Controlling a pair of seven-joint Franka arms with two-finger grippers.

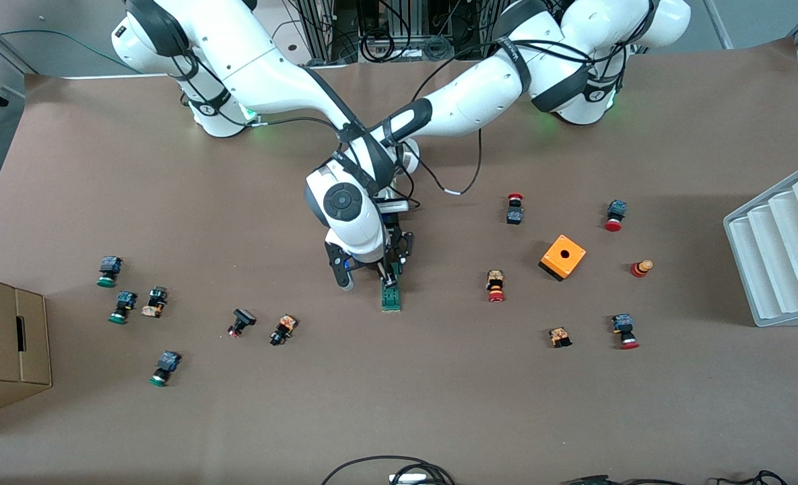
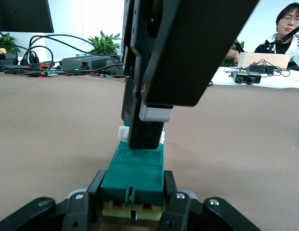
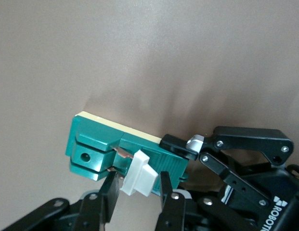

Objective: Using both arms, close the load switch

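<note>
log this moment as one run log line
left gripper: shut on load switch | right gripper: fingers astride white tab | stage: closing, mid-table

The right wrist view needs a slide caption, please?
Right gripper straddling the load switch's white tab while the left gripper clamps the green body.

from high across the table [image 1: 170, 417] we look down at the bases along 12 o'clock. our left wrist view sits low at the tabletop, very near the load switch [image 2: 135, 171]. our right wrist view looks down on that switch [image 3: 120, 151], equally near.
</note>
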